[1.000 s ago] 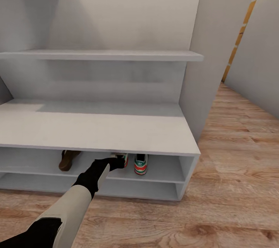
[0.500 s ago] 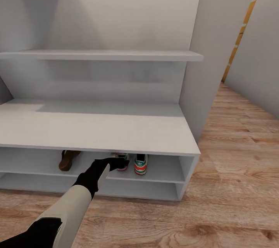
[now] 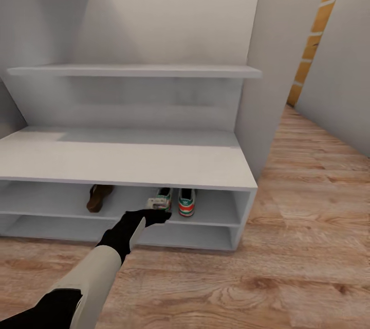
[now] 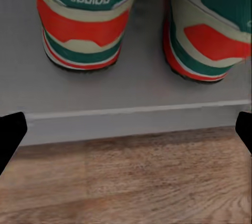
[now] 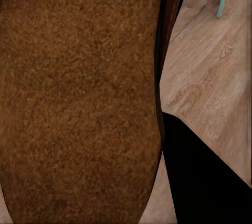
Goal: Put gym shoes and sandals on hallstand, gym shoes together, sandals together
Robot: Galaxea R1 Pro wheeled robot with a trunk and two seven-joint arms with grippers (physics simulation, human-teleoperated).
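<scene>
- Gym shoes point(image 3: 174, 201): white, with teal heel tabs, red-orange heel patches and green-and-red striped soles
- Sandal point(image 3: 98, 197): dark brown; its sole point(image 5: 79, 98) is mottled rust-brown
- Hallstand point(image 3: 128, 165): pale grey-white
- Corridor floor point(image 3: 308, 216): light brown wood grain

Two sneakers point(image 3: 174, 201) sit side by side near the rack's point(image 3: 128, 165) right end; a sandal point(image 3: 98, 197) lies further left. The left gripper point(image 3: 156, 215) hovers at the shelf's front edge.
</scene>
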